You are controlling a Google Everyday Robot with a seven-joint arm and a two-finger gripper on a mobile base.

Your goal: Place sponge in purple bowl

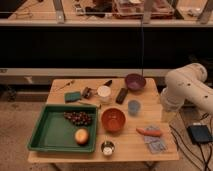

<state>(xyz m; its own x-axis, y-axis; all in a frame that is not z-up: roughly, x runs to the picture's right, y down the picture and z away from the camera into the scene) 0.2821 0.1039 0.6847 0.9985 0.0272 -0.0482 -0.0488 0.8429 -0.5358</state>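
Note:
The sponge point(72, 96), a small flat teal-green block, lies on the wooden table point(145, 150) at the left rear, just behind the green tray. The purple bowl point(135, 81) stands at the table's far right corner with nothing showing inside it. My white arm comes in from the right. Its gripper point(168, 111) hangs by the table's right edge, below and to the right of the purple bowl and far from the sponge. The gripper is open and holds nothing.
A green tray point(50, 142) at the front left holds grapes point(78, 118) and a round fruit point(81, 136). An orange bowl point(113, 120), a blue cup point(133, 107), a white cup point(104, 93) and a black bar point(121, 95) crowd the middle. A carrot point(149, 132) and a grey-blue cloth point(156, 144) lie at the front right.

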